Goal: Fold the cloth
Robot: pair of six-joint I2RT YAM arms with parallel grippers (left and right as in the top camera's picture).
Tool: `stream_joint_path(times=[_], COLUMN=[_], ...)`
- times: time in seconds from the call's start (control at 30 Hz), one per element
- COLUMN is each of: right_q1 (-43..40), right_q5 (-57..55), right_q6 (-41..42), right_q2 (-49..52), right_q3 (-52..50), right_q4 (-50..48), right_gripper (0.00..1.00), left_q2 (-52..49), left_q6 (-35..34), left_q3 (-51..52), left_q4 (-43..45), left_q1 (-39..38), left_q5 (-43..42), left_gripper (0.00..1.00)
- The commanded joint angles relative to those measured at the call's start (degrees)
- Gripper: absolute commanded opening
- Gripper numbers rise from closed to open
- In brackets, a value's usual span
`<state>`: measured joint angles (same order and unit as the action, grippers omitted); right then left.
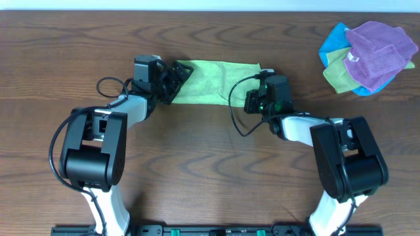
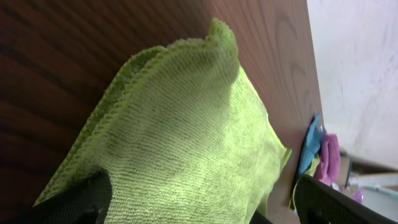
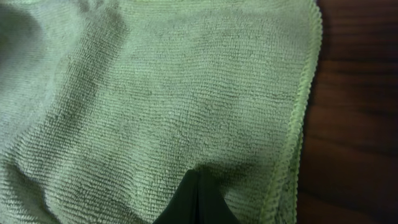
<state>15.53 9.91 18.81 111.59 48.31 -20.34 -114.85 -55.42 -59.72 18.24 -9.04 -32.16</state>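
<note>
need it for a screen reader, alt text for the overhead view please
A lime-green cloth, folded into a strip, lies on a wooden table. The robot's left gripper is open at its left end, the right gripper shut at its right end. A pile of coloured cloths sits in the top right corner.

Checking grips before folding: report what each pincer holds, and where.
Right pincer: shut on the cloth, pinched near its right hem. Left pincer: open astride the cloth's left end, holding nothing.
</note>
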Motion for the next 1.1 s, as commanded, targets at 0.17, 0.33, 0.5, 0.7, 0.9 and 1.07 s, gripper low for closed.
stream_joint_path(times=[0.17, 0.33, 0.5, 0.7, 0.9, 1.07], right_q1=[1.0, 1.0, 1.0, 2.2, 5.7, 6.2], right_q5=[2.4, -1.6, -2.2, -1.3, -1.4, -3.4], right_q6=[0.4, -0.6, -0.7, -0.4, 0.6, 0.9], right_q2=[-0.4, -0.4, -0.5, -1.6, -1.9, -4.9], right_q3=[0.5, 0.5, 0.8, 0.8, 0.8, 0.8], right_q4=[10.3, 13.9, 13.6, 18.6, 19.8, 19.9], right_gripper=[0.01, 0.02, 0.01, 0.02, 0.02, 0.11], left_q2=[0.8, 3.8, 7.8, 10.3, 10.4, 11.7], left_q6=[7.4, 14.5, 18.6, 20.8, 20.7, 21.2], left_q3=[-0.5, -0.5, -0.5, -0.5, -0.5, -0.5], left_q4=[-11.4, -19.7, -25.0, -28.6, -28.5, -28.7], left_q1=[-0.2, 1.8, 4.5, 5.8, 5.6, 5.8], left_q5=[-5.0, -2.5, 1.1, 3.7, 3.8, 2.7], left_gripper=[0.95, 0.96, 0.95, 0.95, 0.96, 0.95])
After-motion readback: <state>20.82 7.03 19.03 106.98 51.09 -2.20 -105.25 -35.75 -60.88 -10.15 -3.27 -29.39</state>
